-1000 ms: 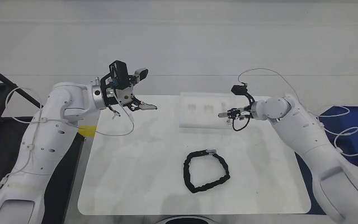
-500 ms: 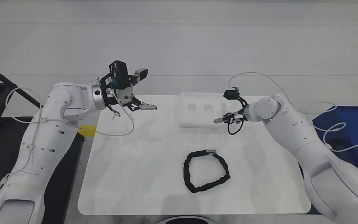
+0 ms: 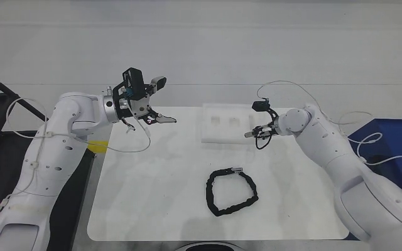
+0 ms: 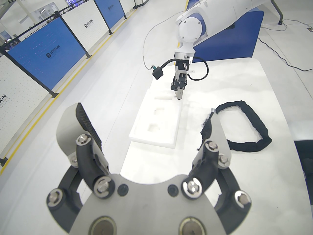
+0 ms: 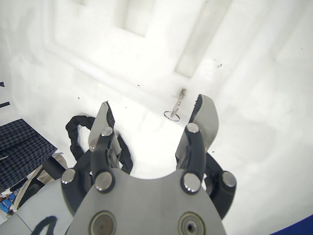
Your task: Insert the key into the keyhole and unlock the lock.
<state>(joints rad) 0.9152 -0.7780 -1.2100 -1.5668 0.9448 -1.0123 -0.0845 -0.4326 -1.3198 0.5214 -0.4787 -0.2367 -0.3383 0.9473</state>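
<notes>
Against the foam block (image 5: pixel 97 57), the key (image 5: pixel 178 102) lies just ahead of the right gripper (image 5: pixel 154 102), jaws parted; left gripper (image 4: pixel 144 114) likewise parted.

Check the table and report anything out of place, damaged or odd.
The key is not in a recess of the foam block: its tip seems stuck into the block's edge, just past the long slot, with a dark scuff there. The chain lock lies in a loop; nothing else stands out.
</notes>
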